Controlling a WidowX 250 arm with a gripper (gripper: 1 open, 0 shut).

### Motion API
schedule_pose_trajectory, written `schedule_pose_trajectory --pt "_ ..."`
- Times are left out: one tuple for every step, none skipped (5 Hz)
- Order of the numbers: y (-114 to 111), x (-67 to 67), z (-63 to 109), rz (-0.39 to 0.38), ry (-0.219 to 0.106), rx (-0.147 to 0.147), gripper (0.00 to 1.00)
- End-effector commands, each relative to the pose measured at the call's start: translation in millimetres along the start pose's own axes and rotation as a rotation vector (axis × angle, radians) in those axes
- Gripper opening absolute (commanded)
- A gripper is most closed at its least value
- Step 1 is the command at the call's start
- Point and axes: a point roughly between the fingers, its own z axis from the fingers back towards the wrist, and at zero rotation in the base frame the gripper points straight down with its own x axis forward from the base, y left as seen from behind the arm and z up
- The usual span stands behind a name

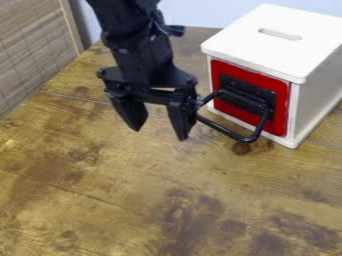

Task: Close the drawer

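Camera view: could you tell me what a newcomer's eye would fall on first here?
Probably the black gripper at centre, pointing down with its jaws open above the wooden table. Next, the red drawer with its black loop handle, set in the white box at the right.

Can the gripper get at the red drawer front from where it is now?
Probably yes. The open gripper hangs just beside the drawer's black wire handle, and only bare wooden table lies between it and the red drawer front; nothing blocks the way.

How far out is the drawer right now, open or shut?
Shut, apparently: the drawer front sits flush in the white box.
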Motion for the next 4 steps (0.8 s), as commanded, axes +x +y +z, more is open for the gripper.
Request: schedule_pose_trajectory --pt "16 11.4 17.7 0.002 -0.071 -0.009 1.0" --pt "4 22.1 14.0 -0.014 -0.086 -0.016 1.0" --pt "-10 30.3 11.8 -0.037 -0.099 -0.019 1.0" --pt "-11 38.7 11.2 -0.037 -0.116 -0.019 1.0"
